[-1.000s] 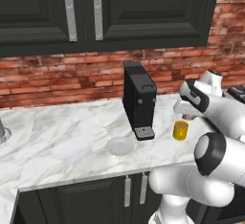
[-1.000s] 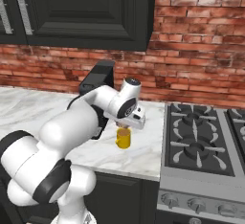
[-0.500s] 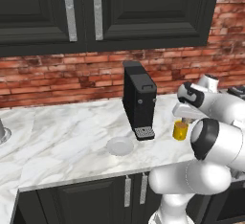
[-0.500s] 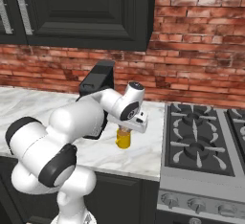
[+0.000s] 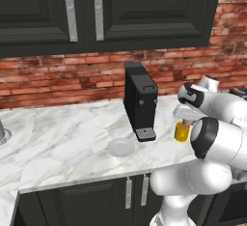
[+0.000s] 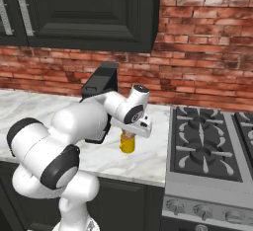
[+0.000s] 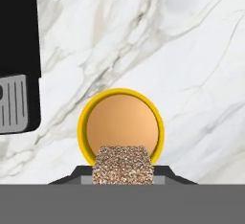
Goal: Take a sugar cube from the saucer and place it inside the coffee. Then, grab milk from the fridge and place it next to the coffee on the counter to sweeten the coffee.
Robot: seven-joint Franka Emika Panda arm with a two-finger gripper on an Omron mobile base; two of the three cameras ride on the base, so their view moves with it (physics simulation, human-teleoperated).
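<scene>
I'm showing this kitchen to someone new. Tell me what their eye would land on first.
First, the big white arm bent over the marble counter, its gripper hanging right above the yellow coffee cup, jaws shut on a speckled brown sugar cube. Next, the tall black coffee machine just left of the cup, with the bare white saucer in front of it. Behind runs a red brick wall under dark cabinets.

Even, soft rendered light; sharp, glare-free views.

White rounded arm; dark joint bands; glossy shell
</scene>
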